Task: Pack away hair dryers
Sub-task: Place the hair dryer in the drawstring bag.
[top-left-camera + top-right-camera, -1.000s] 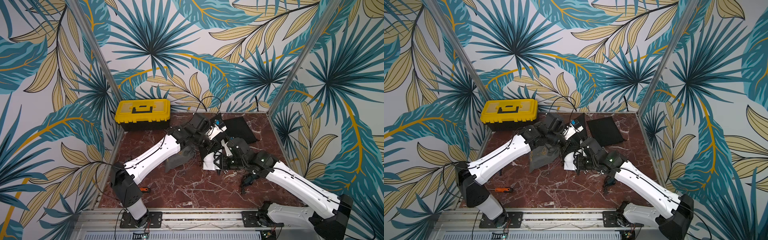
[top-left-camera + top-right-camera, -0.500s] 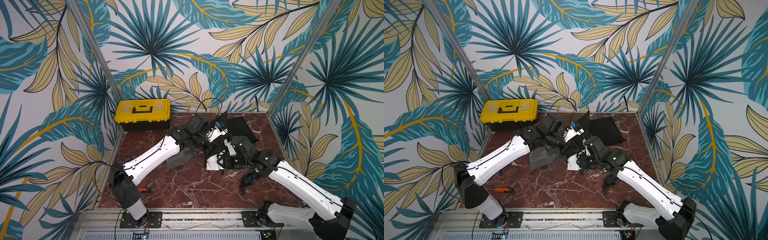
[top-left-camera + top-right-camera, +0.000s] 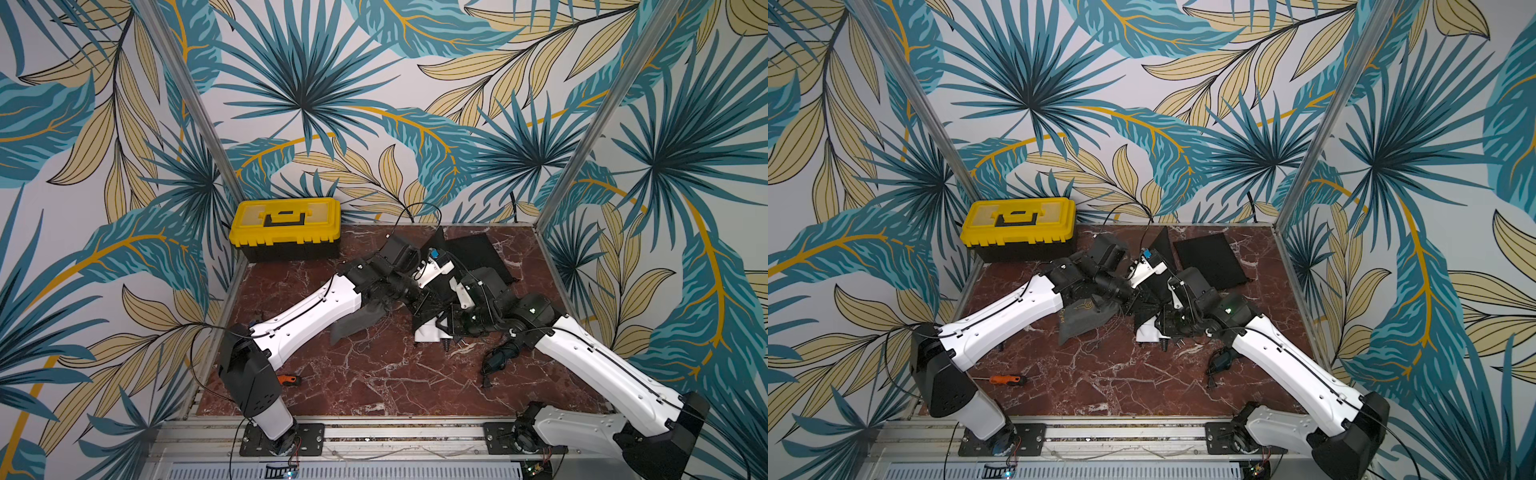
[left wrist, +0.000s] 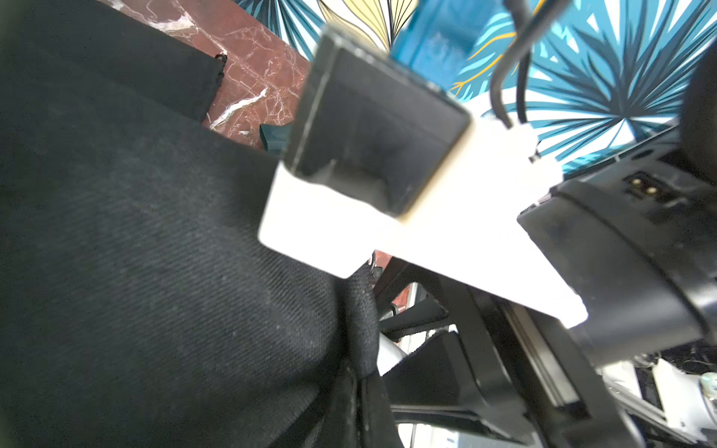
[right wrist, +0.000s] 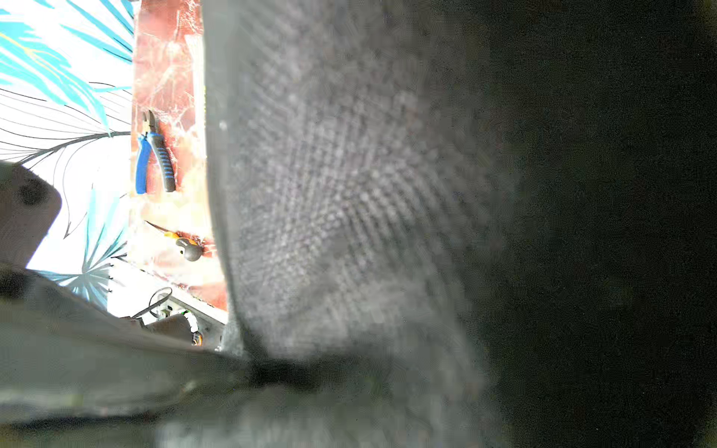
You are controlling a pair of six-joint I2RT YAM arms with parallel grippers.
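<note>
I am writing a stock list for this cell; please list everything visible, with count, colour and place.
toolbox: one, yellow, back left.
flat pouch: one, black, back right.
raised pouch: one, black, centre, between arms.
grey pouch: one, grey, under left arm.
white hair dryer: one, white, centre, partly hidden.
teal hair dryer: one, dark teal, beside right arm.
screwdriver: one, orange, front left.
pliers: one, blue, on table, right wrist view.
left pincer: one, black, shut on raised pouch.
right pincer: one, black, grip hidden.

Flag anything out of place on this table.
A screwdriver lies loose by the left arm's base, away from the shut toolbox; a teal dryer sprawls unpacked, cord out, beside the right arm.
</note>
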